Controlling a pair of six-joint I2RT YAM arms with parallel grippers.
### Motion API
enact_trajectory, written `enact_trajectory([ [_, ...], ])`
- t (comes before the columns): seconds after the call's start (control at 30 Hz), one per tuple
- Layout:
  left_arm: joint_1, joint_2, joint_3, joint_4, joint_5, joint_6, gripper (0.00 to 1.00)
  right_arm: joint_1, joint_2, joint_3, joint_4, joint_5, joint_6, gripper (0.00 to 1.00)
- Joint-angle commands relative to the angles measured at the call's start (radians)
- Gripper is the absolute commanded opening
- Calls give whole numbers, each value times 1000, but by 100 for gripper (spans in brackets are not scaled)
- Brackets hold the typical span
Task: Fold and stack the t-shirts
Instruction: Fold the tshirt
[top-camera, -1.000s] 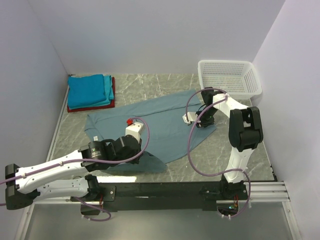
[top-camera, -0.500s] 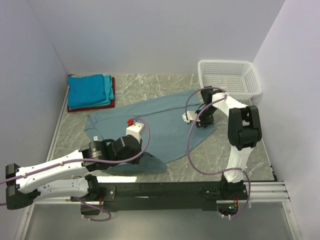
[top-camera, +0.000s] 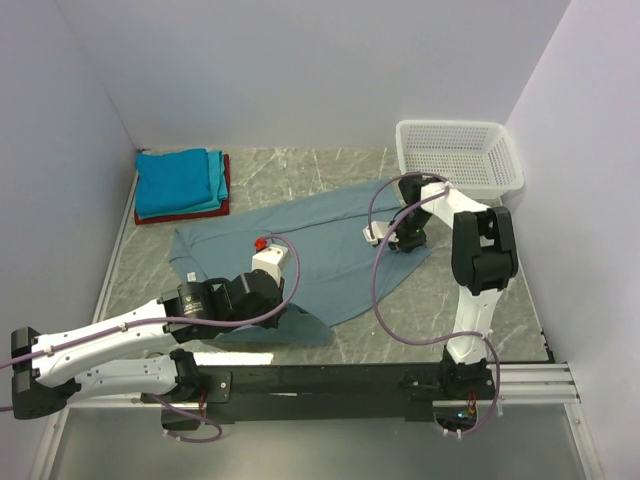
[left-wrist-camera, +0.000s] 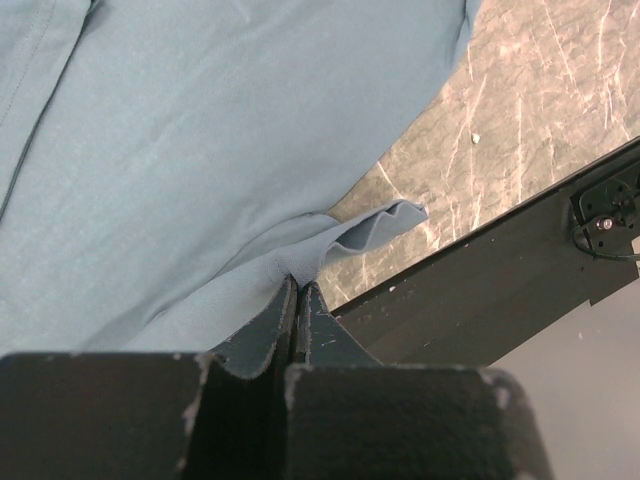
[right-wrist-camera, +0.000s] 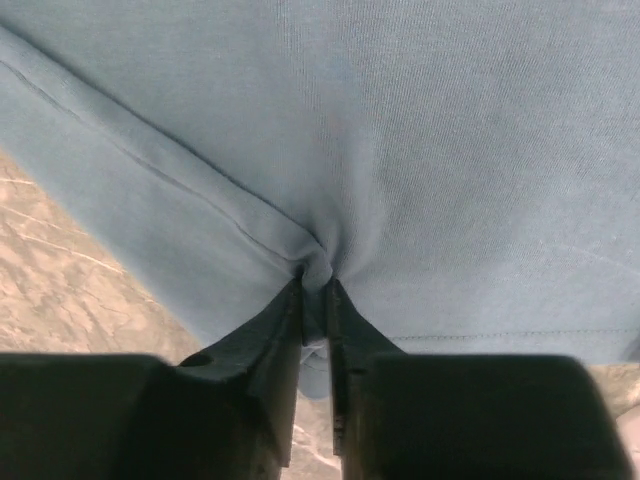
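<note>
Both jaws pinch the large dusty grey-blue cloth t-shirt (top-camera: 320, 245).
The left gripper (left-wrist-camera: 297, 285) clamps its near edge, the right gripper (right-wrist-camera: 315, 283) its right edge; it lies spread on the grey marbled tabletop (top-camera: 300, 165), apart from the folded blue, teal and red t-shirts (top-camera: 180, 185).

Four t-shirts in all: one large dusty grey-blue cloth t-shirt (top-camera: 320, 250) on the middle of the marbled grey table (top-camera: 300, 170), and three stacked at its far left corner: one bright blue folded tee (top-camera: 170, 180), one teal folded tee (top-camera: 214, 185), one red folded tee (top-camera: 226, 175). One white plastic mesh basket (top-camera: 470, 185) sits at the far right corner.
</note>
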Motion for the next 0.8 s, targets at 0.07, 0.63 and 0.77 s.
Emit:
enact_trajectory([
  [0.07,6,-16,15,22,0,4,1,0,-68,-35,13,-20,-12,16],
  [0.63,4,-8,4,32,14,1,1,-21,-166,-159,99,-100,18,33],
  [0.77,6,-13,1,31,15,-2,0,-21,-163,-167,107,-106,20,31],
])
